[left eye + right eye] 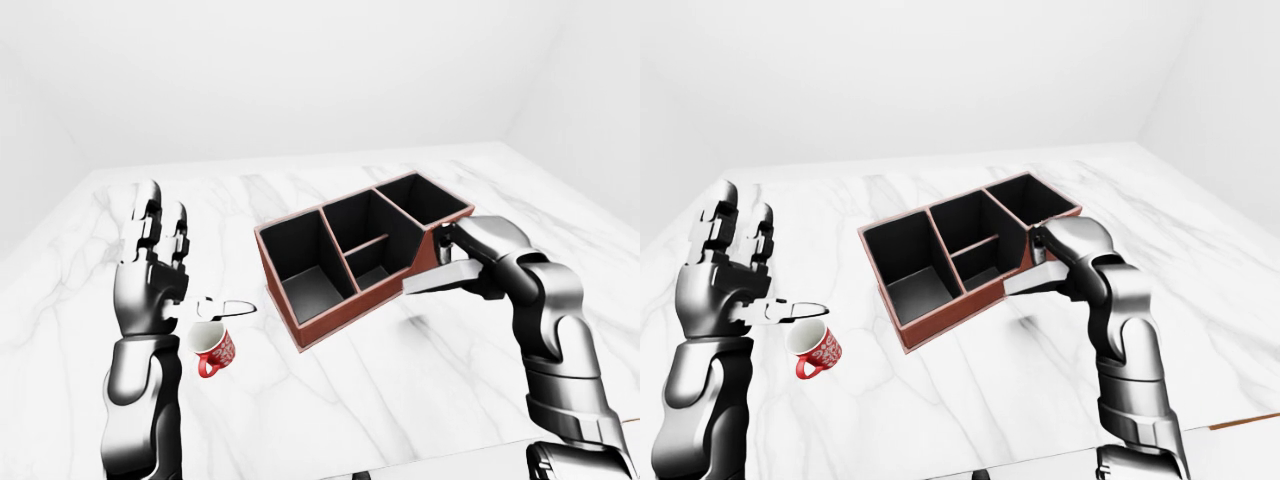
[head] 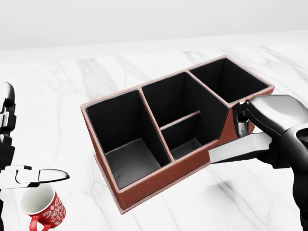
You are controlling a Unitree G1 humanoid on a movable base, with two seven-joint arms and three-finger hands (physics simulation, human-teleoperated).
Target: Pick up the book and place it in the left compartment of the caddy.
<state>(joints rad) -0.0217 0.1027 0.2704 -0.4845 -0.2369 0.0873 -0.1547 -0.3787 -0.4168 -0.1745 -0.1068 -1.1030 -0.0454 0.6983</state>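
Book (image 2: 239, 148) gripped on edge in right hand (image 2: 269, 126), off the table.
Caddy (image 2: 159, 169) lies just left of it; left hand (image 1: 150, 268) spread wide.

Caddy (image 2: 159, 180): reddish-brown, black-lined, set diagonally on white marble table (image 2: 67, 91); large left compartment, divided middle section, right compartment at upper right; all empty.
Book (image 2: 239, 147): held on edge, white page edge showing, just beside the caddy's right end, clear of the tabletop.
Right hand (image 2: 269, 127): fingers closed round the book.
Left hand (image 2: 7, 144): at left edge, partly cropped, thumb extended above red mug (image 2: 43, 208).
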